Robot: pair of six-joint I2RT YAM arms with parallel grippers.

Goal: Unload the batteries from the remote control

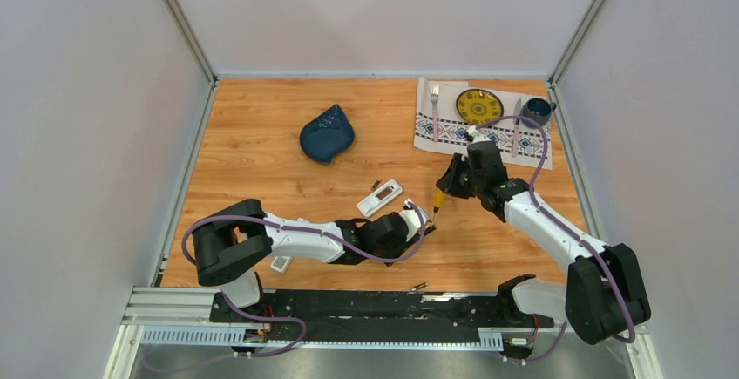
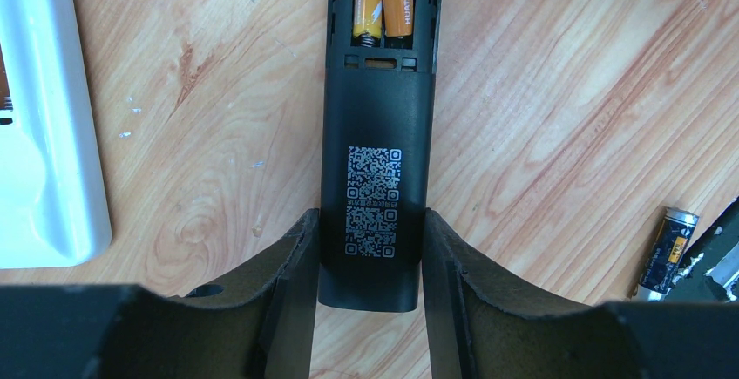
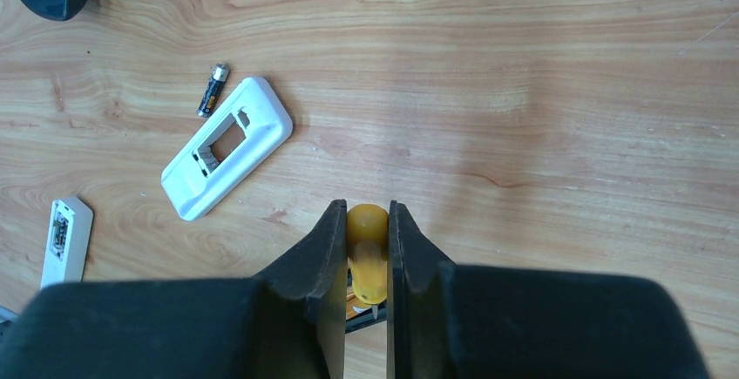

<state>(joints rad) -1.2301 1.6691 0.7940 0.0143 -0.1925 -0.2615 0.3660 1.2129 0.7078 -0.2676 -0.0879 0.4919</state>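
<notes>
My left gripper is shut on the near end of a black remote control that lies back-up on the wooden table. Its cover is off, and two orange-gold batteries sit side by side in the open bay. My right gripper is shut on the orange handle of a screwdriver, which points down at the black remote's open end. In the top view the two grippers meet near the table's middle, the left gripper below the right gripper. A loose dark battery lies in front of the remote.
A white remote with an open, empty bay lies to the left, a dark battery beside it. A small white device lies nearer the left arm. A blue leaf-shaped dish and a placemat with plate, fork and cup stand at the back.
</notes>
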